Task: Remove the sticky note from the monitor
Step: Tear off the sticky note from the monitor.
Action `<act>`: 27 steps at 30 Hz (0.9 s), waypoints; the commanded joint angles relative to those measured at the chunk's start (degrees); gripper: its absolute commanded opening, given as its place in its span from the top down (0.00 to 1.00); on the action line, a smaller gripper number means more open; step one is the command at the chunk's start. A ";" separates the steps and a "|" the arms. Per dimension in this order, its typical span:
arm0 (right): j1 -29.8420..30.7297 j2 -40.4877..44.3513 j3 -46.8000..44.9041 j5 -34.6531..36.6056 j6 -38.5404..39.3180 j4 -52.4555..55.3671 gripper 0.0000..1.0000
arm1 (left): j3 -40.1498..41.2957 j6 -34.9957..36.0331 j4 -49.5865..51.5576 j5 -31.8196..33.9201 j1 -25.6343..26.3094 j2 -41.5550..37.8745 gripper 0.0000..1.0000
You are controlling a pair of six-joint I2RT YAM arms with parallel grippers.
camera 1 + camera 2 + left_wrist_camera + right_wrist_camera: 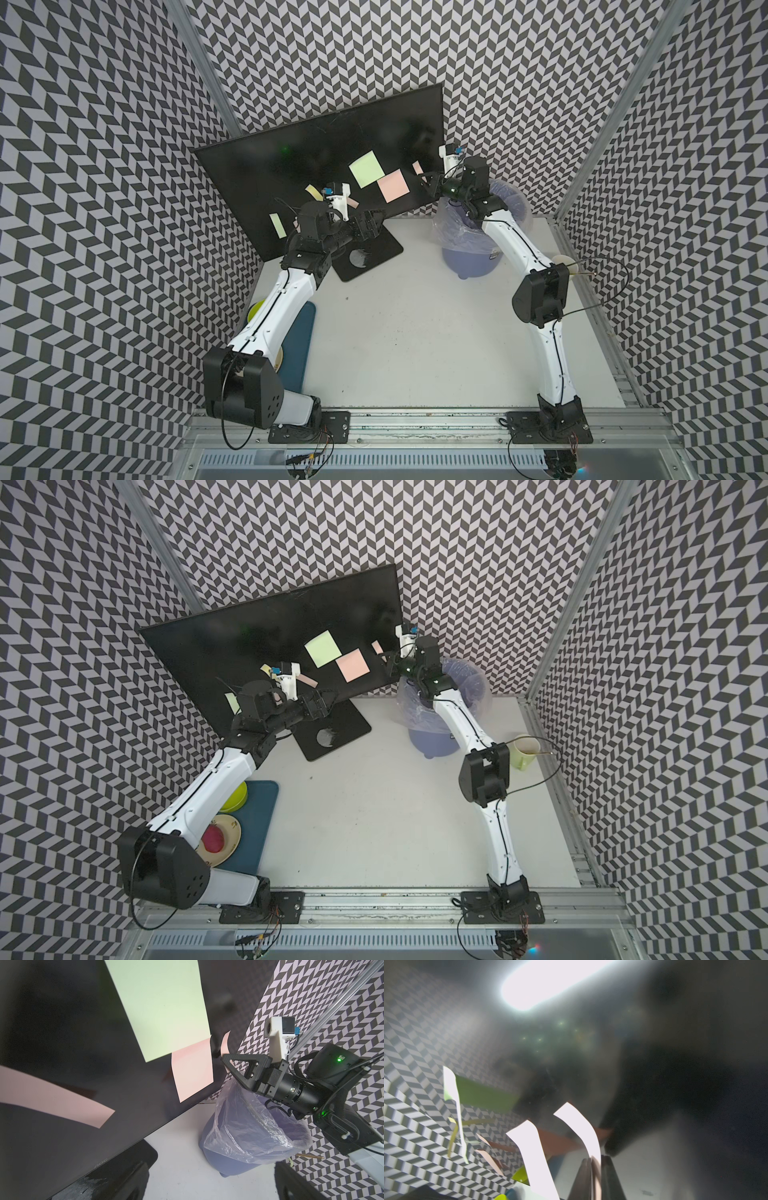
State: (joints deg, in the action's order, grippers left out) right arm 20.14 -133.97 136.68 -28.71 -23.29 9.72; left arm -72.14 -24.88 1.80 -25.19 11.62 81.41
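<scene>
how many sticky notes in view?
7: big green, big pink beside it, small pink in the right gripper, yellow, two pink strips and green strip by the left arm; more may hide behind it.

A white desk [415,332] sits inside black-and-white chevron walls [332,50]. Far on my right stands a blue bin [432,742] lined with a clear plastic bag [249,1126]. A pale yellow-green mug [524,750] is near it. On my left lies a dark teal tray [257,833]. At its left edge are a lime-green bowl [237,798] and a tan plate [230,833] holding something red [214,839].
</scene>
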 commanded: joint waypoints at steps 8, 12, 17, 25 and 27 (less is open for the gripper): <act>0.43 5.45 -3.66 -0.07 1.32 -5.58 1.00 | -2.02 1.24 0.65 -0.12 0.07 -1.16 0.00; 0.10 9.96 -7.85 1.35 3.22 -5.70 1.00 | -2.00 2.67 0.59 0.47 0.07 -1.31 0.00; -1.08 18.06 -16.78 2.86 5.08 -7.64 1.00 | -2.08 2.47 0.29 0.66 -0.02 -1.62 0.00; -3.60 32.76 -33.98 15.39 13.83 -3.85 1.00 | -2.57 1.69 -1.40 0.44 0.00 -1.62 0.00; -4.61 36.47 -38.75 20.27 16.42 -3.38 1.00 | -2.42 -0.27 -2.17 0.05 0.03 -1.53 0.00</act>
State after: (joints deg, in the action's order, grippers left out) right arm 16.99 -101.58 102.21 -17.50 -12.03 6.26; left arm -72.31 -24.03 1.69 -24.77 11.62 81.36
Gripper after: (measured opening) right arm 0.045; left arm 0.998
